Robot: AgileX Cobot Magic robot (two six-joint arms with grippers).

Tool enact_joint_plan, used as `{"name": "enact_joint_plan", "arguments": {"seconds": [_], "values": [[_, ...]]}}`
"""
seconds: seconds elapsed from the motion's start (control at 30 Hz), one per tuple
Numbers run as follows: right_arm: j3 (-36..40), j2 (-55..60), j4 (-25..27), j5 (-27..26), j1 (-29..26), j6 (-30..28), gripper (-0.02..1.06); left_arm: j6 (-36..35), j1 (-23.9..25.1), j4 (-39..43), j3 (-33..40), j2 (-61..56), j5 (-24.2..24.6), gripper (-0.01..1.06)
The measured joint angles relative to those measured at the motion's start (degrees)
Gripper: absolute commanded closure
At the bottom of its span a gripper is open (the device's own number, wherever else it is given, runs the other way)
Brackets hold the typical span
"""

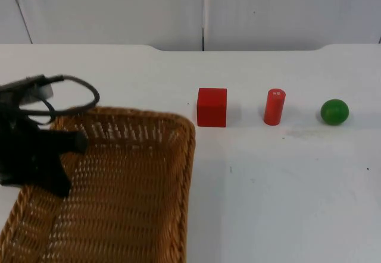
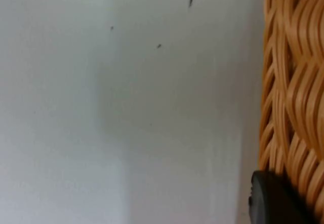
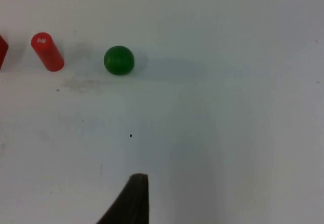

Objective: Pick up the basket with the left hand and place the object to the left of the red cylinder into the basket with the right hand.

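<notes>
1. Basket (image 1: 119, 185) is gripped at its left rim by the left pincer (image 1: 62, 162), closed on the weave.
2. Red cube (image 1: 212, 107) is set left of the red cylinder (image 1: 274, 106), just beyond the basket's far right corner.
3. Right pincer (image 3: 132, 199) is held over bare surface (image 1: 286, 191); its opening cannot be told.

There's a small white mark on the top end of the red cylinder (image 1: 274, 106), but nobody could read it.
</notes>
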Motion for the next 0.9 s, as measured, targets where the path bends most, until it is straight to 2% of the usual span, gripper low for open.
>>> {"name": "enact_joint_plan", "arguments": {"seconds": [0.17,0.2,0.33,0.47,0.7,0.9], "values": [[0.00,0.00,0.00,0.00,0.00,0.00,-0.01,-5.39,0.00,3.25,0.10,-6.68,4.75,1.05],[0.00,0.00,0.00,0.00,0.00,0.00,-0.01,-5.39,0.00,3.25,0.10,-6.68,4.75,1.05],[0.00,0.00,0.00,0.00,0.00,0.00,-0.01,-7.36,0.00,4.27,0.10,-11.92,10.48,1.05],[0.00,0.00,0.00,0.00,0.00,0.00,-0.01,-9.38,0.00,4.54,0.10,-15.41,14.11,1.05],[0.00,0.00,1.15,-0.03,0.00,-0.46,-0.01,-13.81,0.00,5.08,0.10,-19.85,19.12,1.05],[0.00,0.00,1.15,-0.13,0.00,-1.08,-0.01,-16.54,0.00,6.53,0.10,-20.20,21.33,1.05]]}}
